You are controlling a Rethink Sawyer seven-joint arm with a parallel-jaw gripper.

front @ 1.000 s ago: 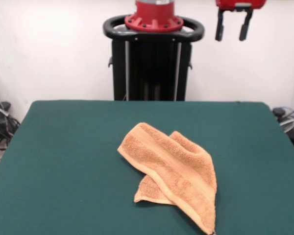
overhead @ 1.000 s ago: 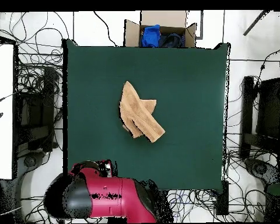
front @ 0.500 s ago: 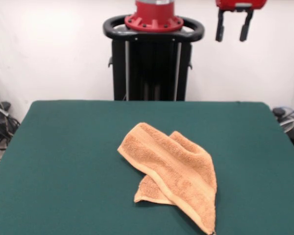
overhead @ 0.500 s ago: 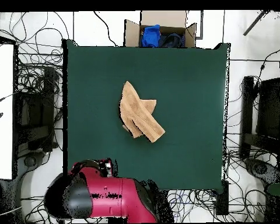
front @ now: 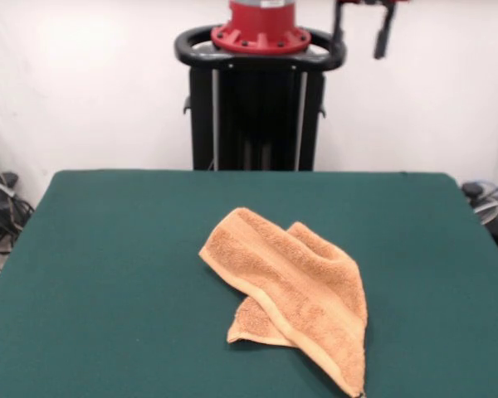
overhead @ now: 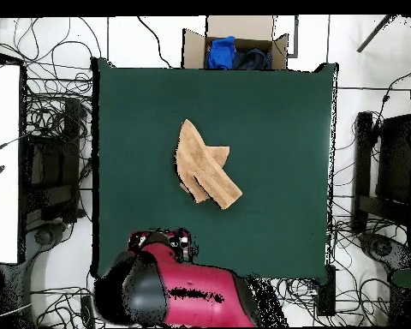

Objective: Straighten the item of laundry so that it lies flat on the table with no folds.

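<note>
Terry towel [front: 292, 290]: unmoved, folded over itself mid-bench [front: 108, 274]; my gripper [front: 363, 29], jaws open and empty, has shifted sideways along the top edge toward the pedestal, so straightening is not yet begun.

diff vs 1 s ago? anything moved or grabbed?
Only the arm moved: the claw shifted toward the pedestal in the front view, and toward the table overhead. Nothing grabbed; it hangs open and empty. The towel is unchanged, still folded over itself.
</note>
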